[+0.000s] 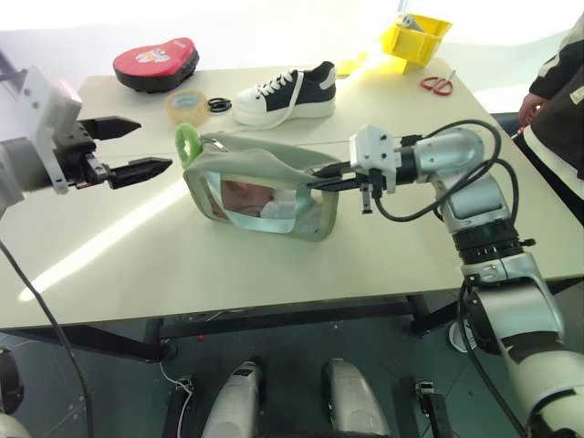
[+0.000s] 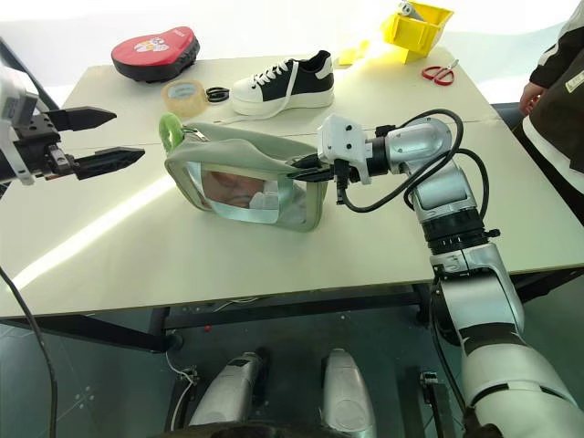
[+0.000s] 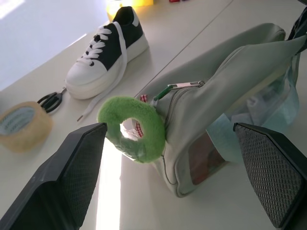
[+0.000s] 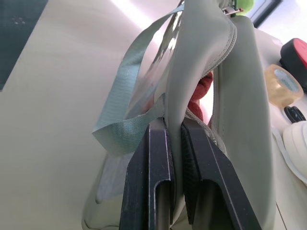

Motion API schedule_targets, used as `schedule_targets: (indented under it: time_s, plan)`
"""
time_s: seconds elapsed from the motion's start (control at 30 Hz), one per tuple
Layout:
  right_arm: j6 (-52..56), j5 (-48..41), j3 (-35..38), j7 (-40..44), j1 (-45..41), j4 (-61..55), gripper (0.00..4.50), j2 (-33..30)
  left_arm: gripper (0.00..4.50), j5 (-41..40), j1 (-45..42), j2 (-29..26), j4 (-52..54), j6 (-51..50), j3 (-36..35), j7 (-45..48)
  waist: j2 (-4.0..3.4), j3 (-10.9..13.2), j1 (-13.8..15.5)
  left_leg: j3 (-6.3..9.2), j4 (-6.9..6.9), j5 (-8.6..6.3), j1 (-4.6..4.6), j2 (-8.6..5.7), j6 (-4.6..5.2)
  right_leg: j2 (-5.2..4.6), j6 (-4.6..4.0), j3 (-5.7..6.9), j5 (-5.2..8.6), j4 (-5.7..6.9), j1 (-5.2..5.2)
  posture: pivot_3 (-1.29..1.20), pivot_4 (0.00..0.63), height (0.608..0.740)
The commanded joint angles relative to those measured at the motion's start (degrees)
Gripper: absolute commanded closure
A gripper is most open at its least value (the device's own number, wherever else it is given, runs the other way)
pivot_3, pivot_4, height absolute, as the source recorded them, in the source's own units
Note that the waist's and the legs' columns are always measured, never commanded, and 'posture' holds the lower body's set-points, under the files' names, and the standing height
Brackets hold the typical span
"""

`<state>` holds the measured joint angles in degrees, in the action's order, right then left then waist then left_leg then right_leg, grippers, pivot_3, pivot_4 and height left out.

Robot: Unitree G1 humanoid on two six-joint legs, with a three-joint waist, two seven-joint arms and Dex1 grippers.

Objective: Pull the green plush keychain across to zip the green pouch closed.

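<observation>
**Right gripper pinching pouch end, left gripper gaping beside keychain**

The green pouch is sitting upright mid-table, boxy, pale sage fabric on top, a clear side panel facing the camera showing blurry contents I can't identify. A light blue strap is looping across its front. The green plush keychain, a fuzzy lime ring, is dangling from the zipper pull at the pouch's left end, standing up off the corner.

The right gripper is clamping a fold of the pouch fabric at the right end, fingers squeezed tight on it. The left gripper is hovering left of the pouch, jaws spread wide, not touching anything; the keychain is lying between its fingers in the wrist view, apart from both.

Zipper track is partly hidden by sagging fabric; how far it's closed is hard to tell.

Behind the pouch: a tape roll, a sneaker, a red case, small black scissors. Far right: red scissors, a yellow bin, a person at the table's right edge. Bare tabletop is lying in front of the pouch.
</observation>
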<state>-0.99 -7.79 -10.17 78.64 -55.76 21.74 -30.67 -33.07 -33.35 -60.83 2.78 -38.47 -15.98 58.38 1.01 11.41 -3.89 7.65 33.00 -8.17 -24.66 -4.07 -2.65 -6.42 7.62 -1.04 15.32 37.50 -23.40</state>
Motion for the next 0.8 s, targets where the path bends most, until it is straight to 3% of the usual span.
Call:
schedule_targets:
  time_s: [0.03, 0.5, 0.53, 0.6, 0.77, 0.8]
  plan:
    - [-1.38, -1.8, 1.63, 1.54, -2.36, -0.07, 4.44, -1.21, 0.0, 0.24, -0.32, -0.67, 0.78, 0.92, -0.95, 0.24, 0.0, 0.0, 0.01, 0.0, 0.0, 0.0, 0.0, 0.0, 0.0, -0.01, 0.0, 0.0, 0.0, 0.0, 0.0, 0.0, 0.15, 0.74]
    - [-5.91, 0.67, 0.62, 1.06, -3.61, 6.12, 4.44, -1.42, 0.0, 0.23, -0.66, -0.29, 0.81, 0.89, -0.22, 0.25, 0.0, 0.0, 0.01, 0.0, 0.0, 0.0, 0.0, 0.0, 0.0, 0.0, 0.0, 0.0, 0.0, 0.0, 0.01, 0.0, 0.15, 0.74]
    - [-5.68, 0.71, 0.72, 1.0, -3.86, 6.95, 3.69, -1.53, 0.0, 0.19, -0.58, -0.34, 0.88, 0.86, -0.23, 0.28, 0.0, 0.0, 0.0, 0.0, 0.0, 0.0, 0.0, -0.01, 0.0, -0.01, 0.0, 0.0, 0.0, 0.0, 0.01, 0.0, 0.15, 0.74]
    - [-5.12, 0.42, 1.16, 0.94, -4.34, 7.49, 2.96, -1.88, 0.0, 0.09, -0.34, -0.6, 1.03, 0.74, -0.48, 0.38, 0.0, 0.0, 0.0, 0.0, 0.0, 0.0, 0.0, 0.0, 0.0, 0.0, 0.0, 0.0, 0.0, 0.0, 0.01, 0.0, 0.15, 0.74]
    - [-1.15, -1.81, 2.52, 1.74, -4.19, 3.43, 0.46, -3.83, 0.0, 0.26, 0.31, -1.18, 0.78, 0.74, -1.27, 0.36, 0.0, 0.0, 0.03, 0.0, 0.0, 0.0, 0.0, -0.01, 0.0, -0.01, 0.0, 0.0, 0.0, 0.0, 0.01, 0.0, 0.15, 0.74]
    - [-0.09, -2.39, 2.8, 1.97, -3.84, 2.21, 0.46, -4.41, 0.0, 0.23, 0.54, -1.24, 0.89, 0.73, -1.41, 0.36, -0.01, 0.01, 0.03, 0.0, 0.0, 0.0, 0.0, 0.0, 0.0, -0.01, 0.0, -0.01, 0.0, 0.0, 0.01, 0.0, 0.15, 0.74]
